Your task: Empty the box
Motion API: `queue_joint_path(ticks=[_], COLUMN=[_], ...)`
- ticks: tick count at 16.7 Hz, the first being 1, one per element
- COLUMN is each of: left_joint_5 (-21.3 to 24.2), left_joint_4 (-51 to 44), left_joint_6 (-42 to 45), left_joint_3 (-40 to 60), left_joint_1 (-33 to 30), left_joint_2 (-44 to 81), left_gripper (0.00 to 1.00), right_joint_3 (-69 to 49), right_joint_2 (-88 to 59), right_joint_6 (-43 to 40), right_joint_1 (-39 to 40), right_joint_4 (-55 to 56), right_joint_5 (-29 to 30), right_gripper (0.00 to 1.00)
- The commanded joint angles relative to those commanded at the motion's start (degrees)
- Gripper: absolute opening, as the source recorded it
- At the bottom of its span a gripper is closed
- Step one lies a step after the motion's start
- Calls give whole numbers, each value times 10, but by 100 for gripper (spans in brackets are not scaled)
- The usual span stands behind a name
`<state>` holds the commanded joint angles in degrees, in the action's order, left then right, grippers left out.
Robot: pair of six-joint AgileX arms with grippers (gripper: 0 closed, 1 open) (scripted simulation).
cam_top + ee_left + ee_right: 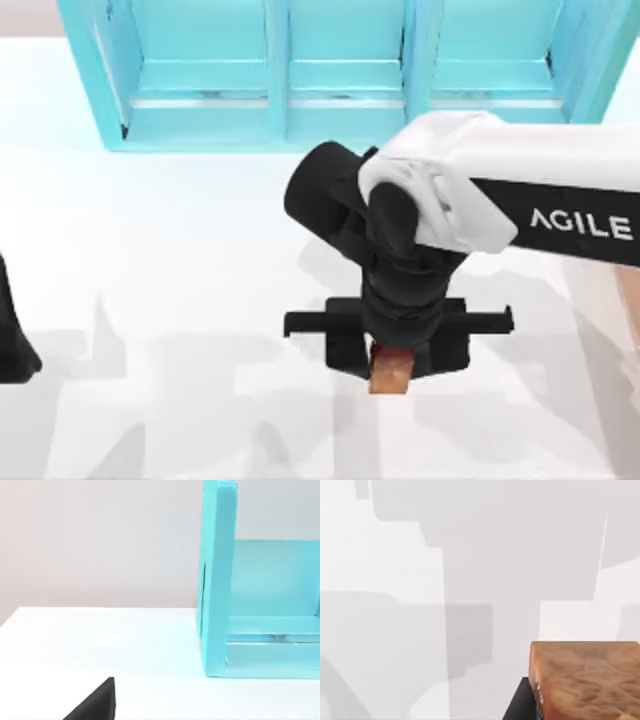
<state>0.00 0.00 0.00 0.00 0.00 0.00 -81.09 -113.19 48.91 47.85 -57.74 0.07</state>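
Over the middle of the white table [150, 250]: right gripper [392, 375], pointing down, jaws clamped on a small brown block [391, 381] with a mottled wood grain, seen close in the right wrist view [585, 680] above bare tabletop. Parked at the table's left edge: left arm [12, 345], jaw state impossible to tell. Along the far side: turquoise shelf unit [340, 70] with three compartments. As for the box [628, 300], probably the tan sliver at the table's right edge, well apart from the block, though too little in sight to be sure. Judged to be mid-carry, one item out and on its way to a resting place. To do it well: hold the block level and squarely between the pads, travel high enough to clear the table, pick a bare patch away from the box and the shelf, lower until contact before opening, then lift straight up so as not to tip it. Readable writing: white capitals "AGILE" [580, 222] on the right arm's dark link, cut off by the view's edge; none on block, shelf or table.
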Motion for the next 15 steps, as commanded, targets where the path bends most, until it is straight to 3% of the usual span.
queue_joint_path(ticks=[10,15], left_joint_5=[0,0], left_joint_4=[0,0], left_joint_6=[0,0], left_joint_3=[0,0], left_joint_1=[0,0], left_joint_2=[0,0], left_gripper=[100,100], right_joint_3=[44,44], right_joint_2=[-30,-30], right_joint_6=[1,1], right_joint_1=[2,2], right_joint_4=[74,74], right_joint_5=[1,1], right_gripper=[0,38])
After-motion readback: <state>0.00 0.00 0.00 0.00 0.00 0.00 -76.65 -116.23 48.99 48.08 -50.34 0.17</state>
